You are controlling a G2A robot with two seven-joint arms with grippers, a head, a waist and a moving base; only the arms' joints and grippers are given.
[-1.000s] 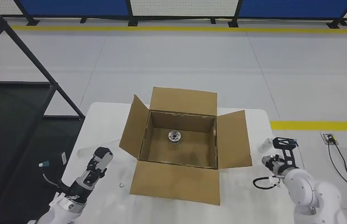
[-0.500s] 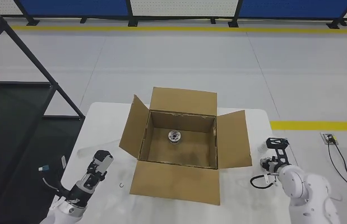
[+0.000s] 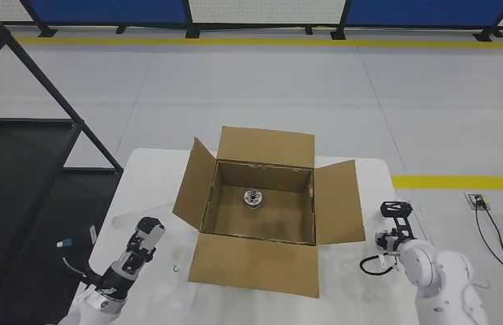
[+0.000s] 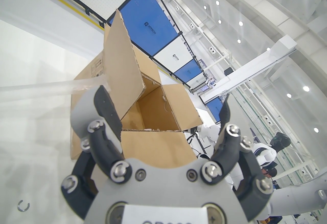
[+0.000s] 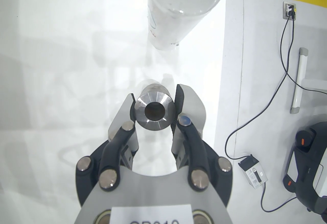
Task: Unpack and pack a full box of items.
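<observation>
An open cardboard box [image 3: 259, 268] stands mid-table with all its flaps folded out, and a small round item [image 3: 252, 196] lies on its floor near the far wall. My left gripper [image 3: 147, 231] is held up at the table's left front, open, facing the box [image 4: 153, 107] with nothing between its fingers [image 4: 107, 110]. At the table's right side, my right gripper [image 3: 395, 213] is partly open around a short metal cylinder [image 5: 155, 114] with a hole in its end. A clear plastic bottle [image 5: 178, 0] with a white label stands on the table just beyond that gripper [image 5: 155, 97].
A small metal split ring [image 3: 177, 269] lies on the table [image 3: 145, 179] between the left gripper and the box, the same ring [image 4: 23, 205] near the left wrist. The table's right edge is close to the right gripper; a cable [image 5: 283, 74] runs on the floor beyond.
The right gripper has shifted left toward the box's right flap. The left gripper has drawn back slightly toward the table's front.
</observation>
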